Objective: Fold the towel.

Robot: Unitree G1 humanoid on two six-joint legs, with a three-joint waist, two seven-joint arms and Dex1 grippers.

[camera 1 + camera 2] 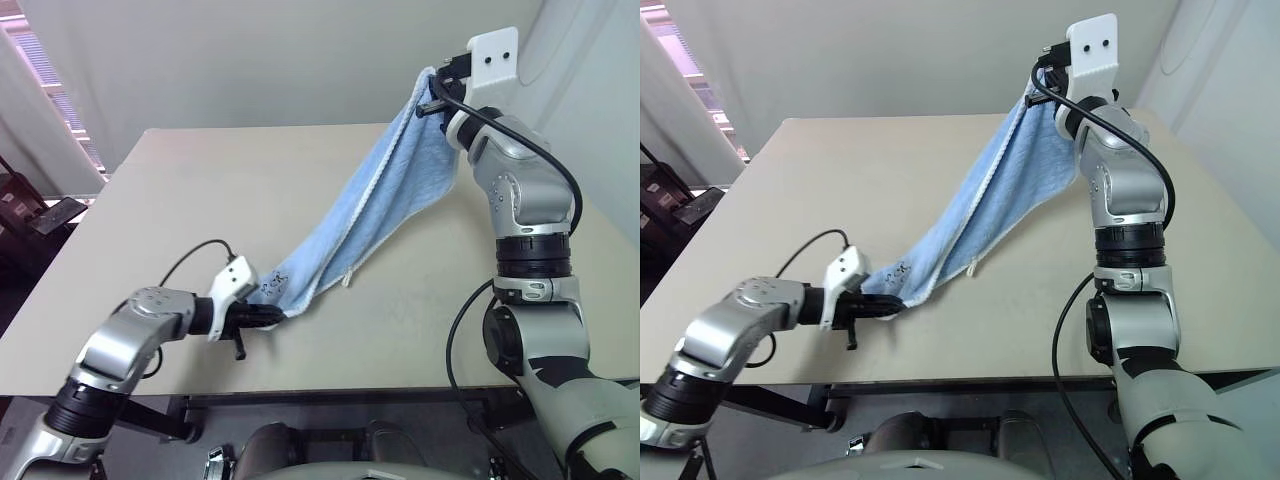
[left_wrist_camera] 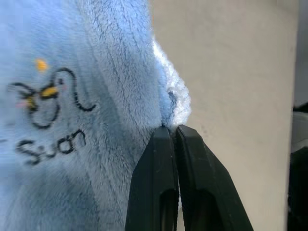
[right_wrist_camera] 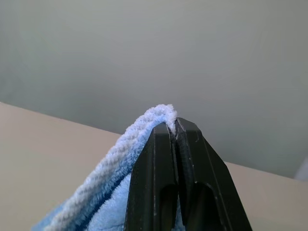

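the towel [image 1: 375,215] hangs stretched in the air over the beige table [image 1: 200,200], running on a slant from high on the robot's right down to low on its left. the right gripper [image 1: 437,95] is raised above the far side of the table with its jaws clenched on the towel's upper white-edged corner. the left gripper [image 1: 268,316] sits just over the table's near edge, jaws pinched tight on the lower corner beside the dark embroidered mark [image 2: 45,110].
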